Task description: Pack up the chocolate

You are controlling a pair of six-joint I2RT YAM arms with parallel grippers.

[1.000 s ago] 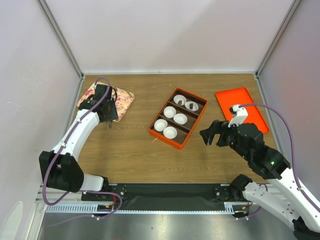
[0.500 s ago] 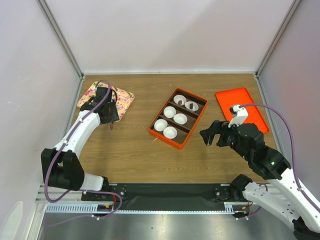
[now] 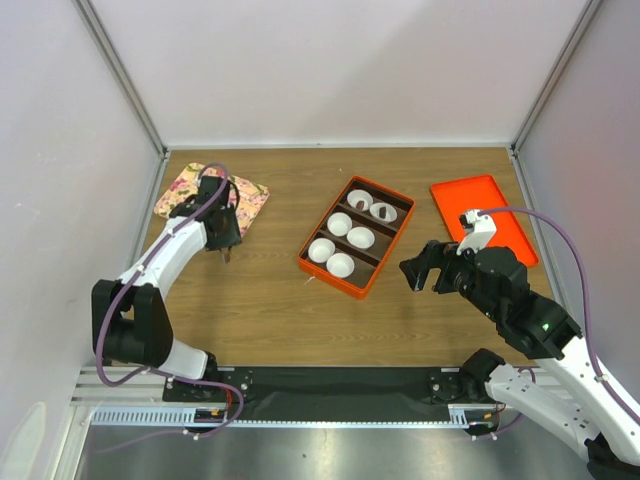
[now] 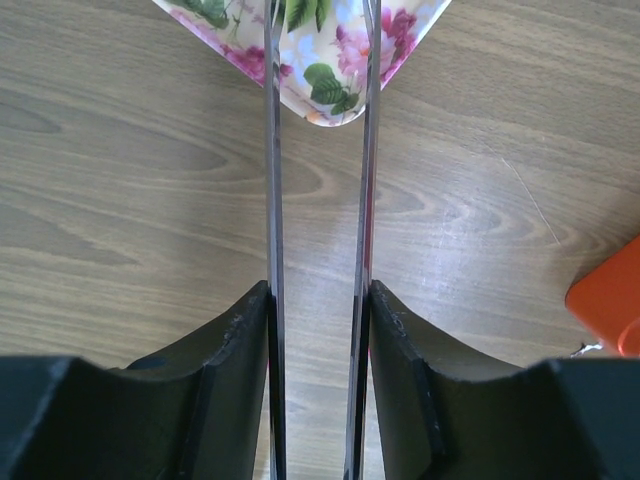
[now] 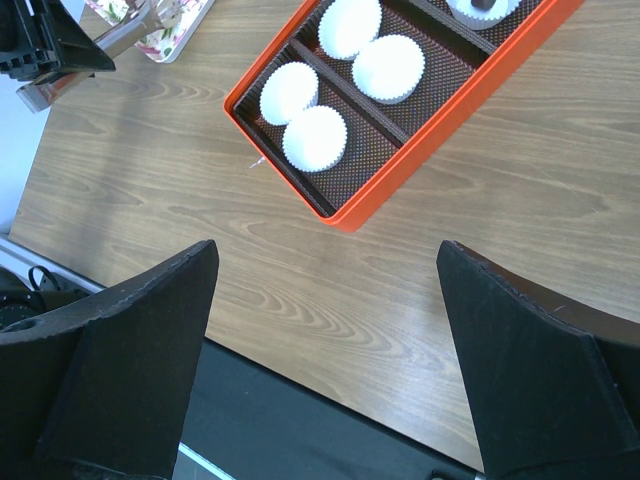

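The desk (image 3: 260,290) is wood-grain laminate, brown and smooth. On it sits a rectangular orange box (image 3: 328,282), set at a slant, its floor lined with dark dotted material and split into 3 compartments. Each compartment holds 2 white fluted paper cups (image 3: 341,265), 6 in all. The chocolate (image 3: 357,201) shows as small dark brown pieces inside the 2 cups of the far compartment – the other 4 cups look plain white.

To the right of the box, apart from it, lies a flat orange tray (image 3: 483,218) with rounded corners. At the far left is a squarish plate (image 4: 330,60) printed with pink flowers and green leaves.

The left fingers (image 4: 272,200) hold a pair of tongs: 2 thin, flat metal blades, parallel with a narrow gap, hanging over bare desk just by the plate's corner. The tongs' tips run out of view, so I cannot tell whether they grip anything. The right fingers (image 5: 130,340) are broad, black and matte – spread wide with nothing between them, over bare desk near the box's near-right side.
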